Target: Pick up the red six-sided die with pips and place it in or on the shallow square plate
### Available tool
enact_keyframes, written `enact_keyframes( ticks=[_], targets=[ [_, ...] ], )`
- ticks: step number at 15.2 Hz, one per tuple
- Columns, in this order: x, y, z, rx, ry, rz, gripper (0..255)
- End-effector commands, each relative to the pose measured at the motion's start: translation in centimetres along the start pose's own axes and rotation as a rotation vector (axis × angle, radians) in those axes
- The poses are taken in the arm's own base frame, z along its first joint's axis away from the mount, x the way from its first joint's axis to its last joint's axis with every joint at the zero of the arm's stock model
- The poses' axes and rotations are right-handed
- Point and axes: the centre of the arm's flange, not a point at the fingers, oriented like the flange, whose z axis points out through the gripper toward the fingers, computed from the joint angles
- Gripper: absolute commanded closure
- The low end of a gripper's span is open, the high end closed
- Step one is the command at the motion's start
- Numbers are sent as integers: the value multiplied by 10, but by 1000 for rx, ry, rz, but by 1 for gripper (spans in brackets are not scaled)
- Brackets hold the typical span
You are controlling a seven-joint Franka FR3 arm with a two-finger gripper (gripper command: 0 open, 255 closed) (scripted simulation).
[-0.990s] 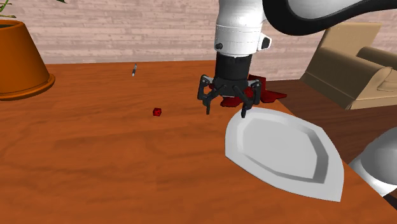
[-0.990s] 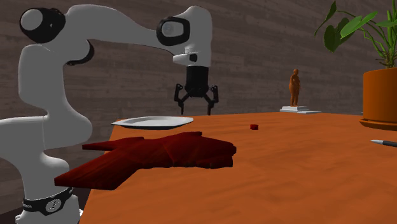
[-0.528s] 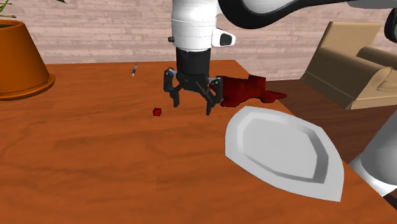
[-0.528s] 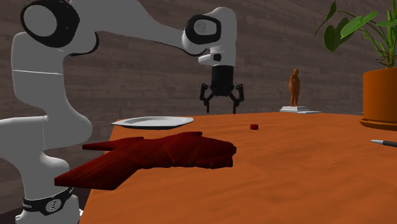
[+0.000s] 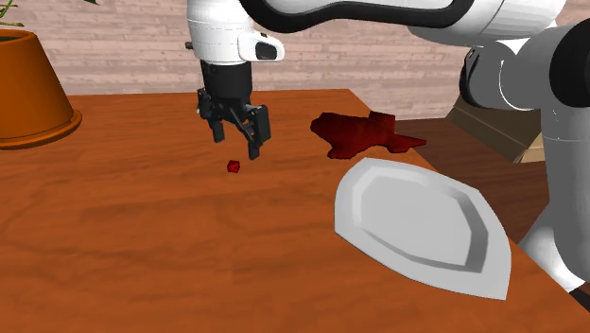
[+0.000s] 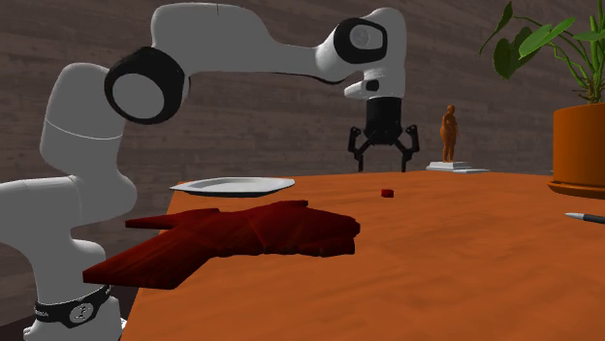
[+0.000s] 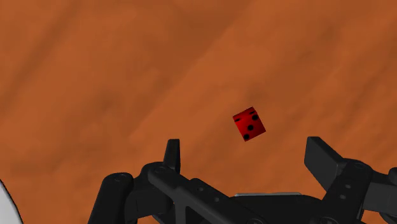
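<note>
A small red die (image 5: pixel 234 166) with black pips lies on the wooden table (image 5: pixel 142 246), left of the plate in the shoulder view. It also shows as a tiny red cube (image 6: pixel 387 193) in the second exterior view and close up as the die (image 7: pixel 249 123) under the hand. My gripper (image 5: pixel 237 145) hangs open just above the die, nothing between its fingers. The second exterior view has the gripper (image 6: pixel 386 163) hovering over the table. The shallow white plate (image 5: pixel 421 225) sits at the table's near right corner, seen as a thin white disc (image 6: pixel 233 184) from the other side.
A dark red flat object (image 5: pixel 361 132) lies at the table's far right edge, large in the foreground (image 6: pixel 242 235) of the second exterior view. An orange plant pot (image 5: pixel 28 87) stands at the far left. A pen (image 5: pixel 199 103) lies at the back. A brown figurine (image 6: pixel 449 136) stands beyond.
The arm has swung from above the plate's edge toward the shoulder view's left and now hangs over the die. The fingers stayed open. Die and plate have not moved.
</note>
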Motion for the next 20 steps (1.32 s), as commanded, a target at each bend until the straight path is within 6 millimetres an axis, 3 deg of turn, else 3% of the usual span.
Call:
enact_keyframes(
  ticks=[1,8,15,16,20],
  targets=[
    [-4,-14,7,2,9,34,0],
    [-4,-14,42,2,9,34,0],
    [-4,-14,42,2,9,34,0],
    [-4,-14,42,2,9,34,255],
    [-4,-14,42,2,9,34,255]
  ],
)
